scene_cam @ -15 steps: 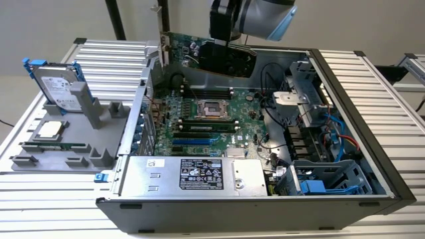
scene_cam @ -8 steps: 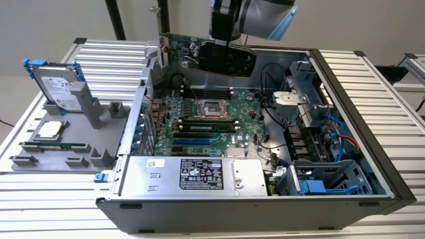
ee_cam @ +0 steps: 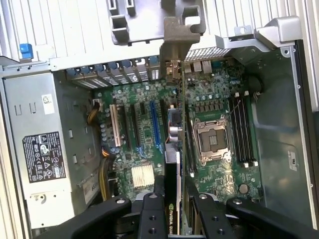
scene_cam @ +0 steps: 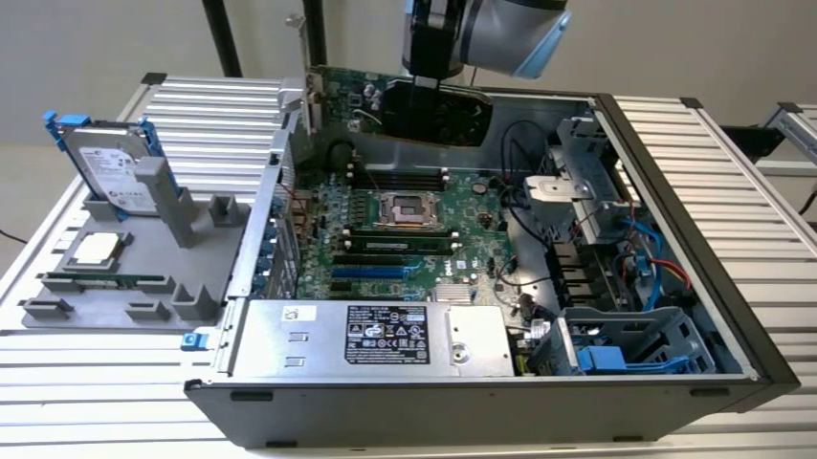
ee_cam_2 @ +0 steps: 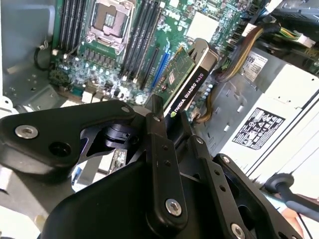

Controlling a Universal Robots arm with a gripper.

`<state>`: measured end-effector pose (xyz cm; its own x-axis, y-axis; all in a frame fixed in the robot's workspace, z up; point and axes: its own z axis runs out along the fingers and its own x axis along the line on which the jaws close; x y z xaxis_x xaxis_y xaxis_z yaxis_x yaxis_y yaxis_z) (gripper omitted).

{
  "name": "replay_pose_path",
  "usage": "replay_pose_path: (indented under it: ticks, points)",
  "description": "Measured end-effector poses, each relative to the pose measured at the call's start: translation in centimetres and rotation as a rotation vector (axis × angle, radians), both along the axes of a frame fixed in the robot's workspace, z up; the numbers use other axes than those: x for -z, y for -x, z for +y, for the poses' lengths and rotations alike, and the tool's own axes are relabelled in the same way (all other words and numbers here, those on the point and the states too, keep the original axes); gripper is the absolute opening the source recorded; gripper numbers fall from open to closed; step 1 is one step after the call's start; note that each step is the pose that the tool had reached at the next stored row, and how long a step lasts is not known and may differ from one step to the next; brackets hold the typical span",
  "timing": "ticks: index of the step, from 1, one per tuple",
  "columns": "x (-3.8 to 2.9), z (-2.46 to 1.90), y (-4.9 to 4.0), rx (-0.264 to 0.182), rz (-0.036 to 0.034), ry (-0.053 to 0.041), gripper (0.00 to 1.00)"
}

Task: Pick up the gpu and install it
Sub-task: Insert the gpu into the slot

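Observation:
The gpu is a green card with a black cooler and a silver end bracket. It hangs upright over the far side of the open computer case, above the motherboard. My gripper comes down from above and is shut on the card's top edge. In the second wrist view the gpu sticks out between my black fingers, over the expansion slots. In the first wrist view the gpu is seen edge-on, its bracket near the case's rear slot openings, with my gripper shut around it.
A grey holder at the exterior view's left carries a silver hard drive with blue rails, a processor chip and a memory stick. Inside the case are the power supply, cables and a drive cage.

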<state>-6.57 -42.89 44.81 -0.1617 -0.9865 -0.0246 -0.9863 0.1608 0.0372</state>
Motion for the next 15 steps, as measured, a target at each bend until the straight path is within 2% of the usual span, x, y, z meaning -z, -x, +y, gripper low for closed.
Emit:
replay_pose_path:
  ticks: [15]
  points:
    - [0.0, 0.0, 0.0, -0.111, 0.0, 0.0, 0.0]
